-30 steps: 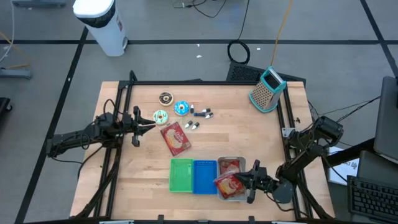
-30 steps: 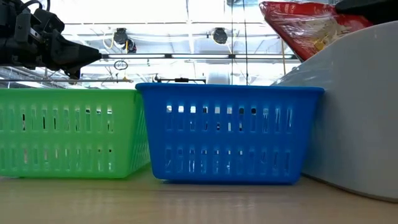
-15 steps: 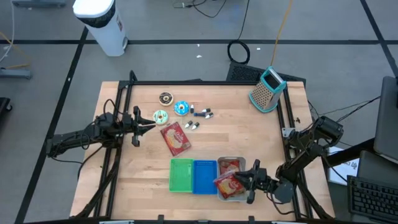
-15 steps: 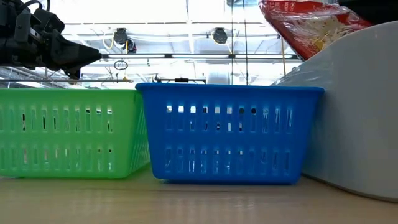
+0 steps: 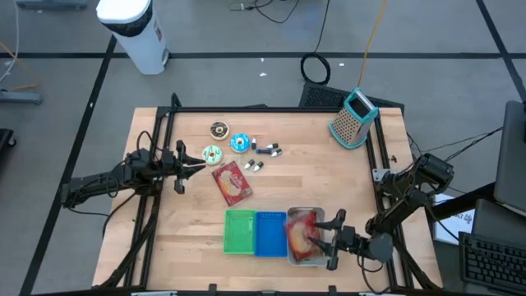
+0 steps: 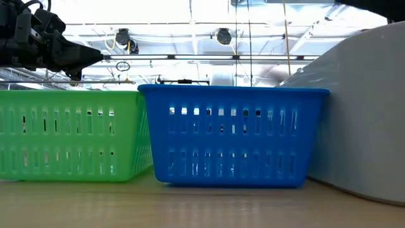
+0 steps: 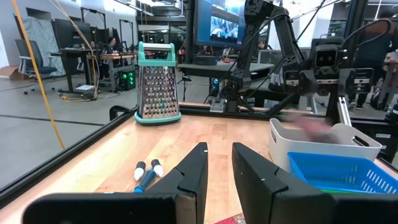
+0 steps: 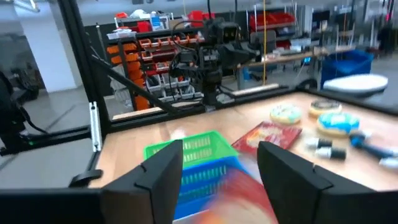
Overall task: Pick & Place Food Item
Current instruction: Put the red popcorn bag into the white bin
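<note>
A red food packet (image 5: 302, 235) lies inside the grey bin (image 5: 306, 212) near the table's front edge; in the right wrist view it is a red blur (image 8: 247, 194) below my fingers. My right gripper (image 5: 332, 242) stands open over the bin, pointing level toward the table's left, clear of the packet. A second red packet (image 5: 233, 182) lies flat on the table's middle. My left gripper (image 5: 196, 165) waits at the left side, level, a narrow gap between its fingers (image 7: 219, 167), nothing in it.
A blue basket (image 5: 270, 233) and a green basket (image 5: 240, 232) stand left of the grey bin. Three donuts (image 5: 218, 129) (image 5: 239, 143) (image 5: 212, 154) and small pens (image 5: 267, 150) lie at the far left. A grater (image 5: 353, 117) stands at the far right corner.
My right gripper has opened, rolled at the wrist and let go of the red packet. The packet, held above the grey bin's rim before, has dropped into the bin and no longer shows in the low view.
</note>
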`<state>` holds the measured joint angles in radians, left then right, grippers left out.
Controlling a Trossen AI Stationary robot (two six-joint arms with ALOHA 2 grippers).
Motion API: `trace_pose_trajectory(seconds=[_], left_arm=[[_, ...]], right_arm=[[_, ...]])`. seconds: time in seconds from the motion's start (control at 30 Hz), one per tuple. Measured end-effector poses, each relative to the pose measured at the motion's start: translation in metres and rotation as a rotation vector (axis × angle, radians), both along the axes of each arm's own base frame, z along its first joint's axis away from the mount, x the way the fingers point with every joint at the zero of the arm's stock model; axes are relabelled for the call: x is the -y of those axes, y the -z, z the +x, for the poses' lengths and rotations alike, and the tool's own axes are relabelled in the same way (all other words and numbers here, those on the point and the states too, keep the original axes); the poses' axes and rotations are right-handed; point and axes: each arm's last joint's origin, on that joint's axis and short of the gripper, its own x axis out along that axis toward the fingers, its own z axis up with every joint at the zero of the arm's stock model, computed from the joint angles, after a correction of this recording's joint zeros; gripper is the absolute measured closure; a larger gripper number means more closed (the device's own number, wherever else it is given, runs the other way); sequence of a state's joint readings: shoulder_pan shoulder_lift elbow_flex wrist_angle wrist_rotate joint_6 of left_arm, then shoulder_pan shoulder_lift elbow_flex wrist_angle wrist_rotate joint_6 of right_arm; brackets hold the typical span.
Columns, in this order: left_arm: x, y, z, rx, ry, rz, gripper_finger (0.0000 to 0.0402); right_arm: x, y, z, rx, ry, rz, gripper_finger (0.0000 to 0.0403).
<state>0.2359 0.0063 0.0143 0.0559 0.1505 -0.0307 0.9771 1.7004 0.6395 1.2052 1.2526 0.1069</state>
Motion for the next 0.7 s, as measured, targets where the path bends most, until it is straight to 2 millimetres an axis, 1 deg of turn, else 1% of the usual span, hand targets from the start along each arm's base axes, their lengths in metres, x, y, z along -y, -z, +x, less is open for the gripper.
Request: trace_pose_trajectory(seconds=[0.17, 0.3, 0.43, 0.57, 0.7], left_arm=[[0.0, 0.0, 0.0, 0.0, 0.0, 0.0, 0.0327], [0.0, 0.0, 0.0, 0.0, 0.0, 0.0, 0.0327], [0.0, 0.0, 0.0, 0.0, 0.0, 0.0, 0.0327], [0.0, 0.0, 0.0, 0.0, 0.0, 0.0, 0.0327], [0.0, 0.0, 0.0, 0.0, 0.0, 0.0, 0.0327]], right_arm=[[0.003, -0.002, 0.004, -0.024, 0.019, -0.109, 0.0197], [0.007, -0.001, 0.009, -0.039, 0.038, -0.143, 0.0201], [0.01, -0.001, 0.013, -0.047, 0.01, -0.188, 0.0203], [0.014, -0.002, 0.018, -0.043, 0.032, -0.182, 0.0203], [0.017, -0.012, 0.016, -0.024, 0.036, -0.162, 0.0204]])
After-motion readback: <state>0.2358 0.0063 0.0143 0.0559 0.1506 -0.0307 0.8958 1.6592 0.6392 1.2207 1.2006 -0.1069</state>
